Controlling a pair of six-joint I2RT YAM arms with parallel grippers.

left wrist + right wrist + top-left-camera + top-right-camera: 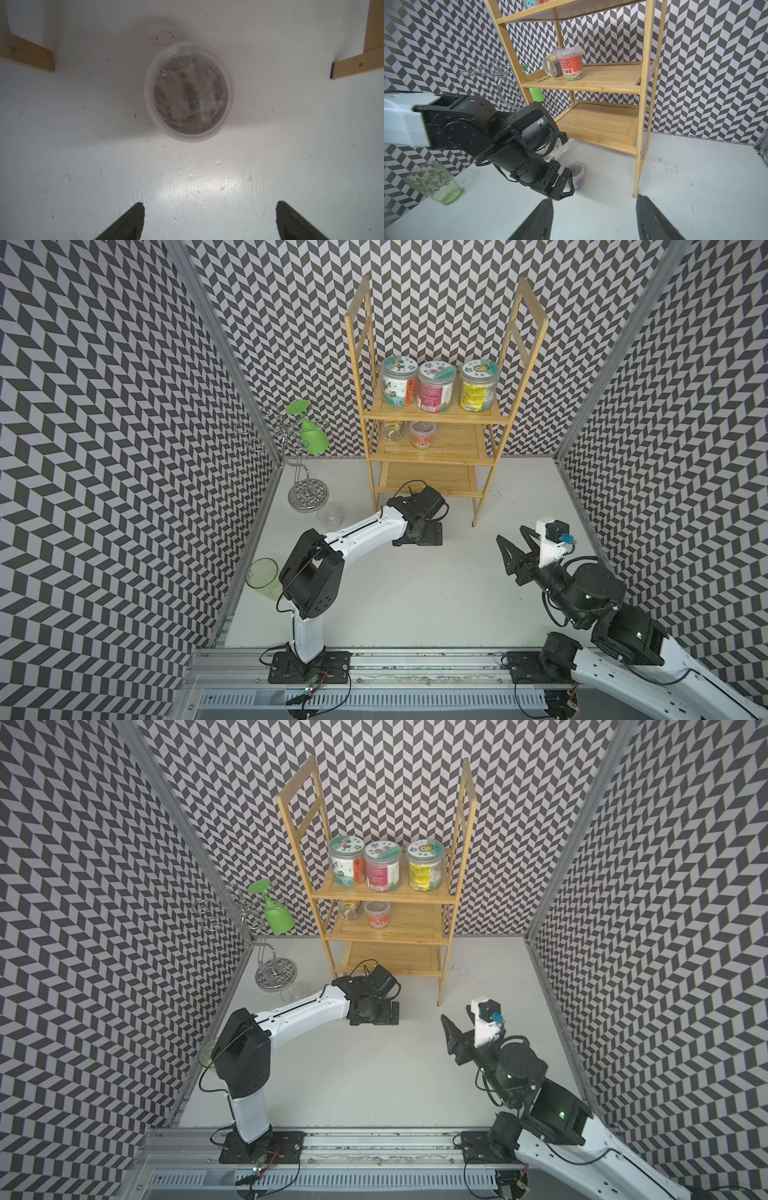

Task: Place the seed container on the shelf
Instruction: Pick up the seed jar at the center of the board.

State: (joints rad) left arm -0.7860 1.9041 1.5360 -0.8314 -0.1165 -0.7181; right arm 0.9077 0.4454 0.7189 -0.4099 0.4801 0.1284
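Right gripper: nearest, above white surface, jaws parted, nothing between them. Left gripper: pointing straight down, jaws spread wide, released, holding nothing. Small clear round lidded seed container: upright on surface, lid up, long axis vertical, just beyond left gripper, in front of bottom tier of tall light-yellow bamboo shelf, between its front feet. Hidden under left wrist in both top views. Middle tier: red-labelled tub upright, clear jar on its side just beside. Top tier: three labelled jars in row.
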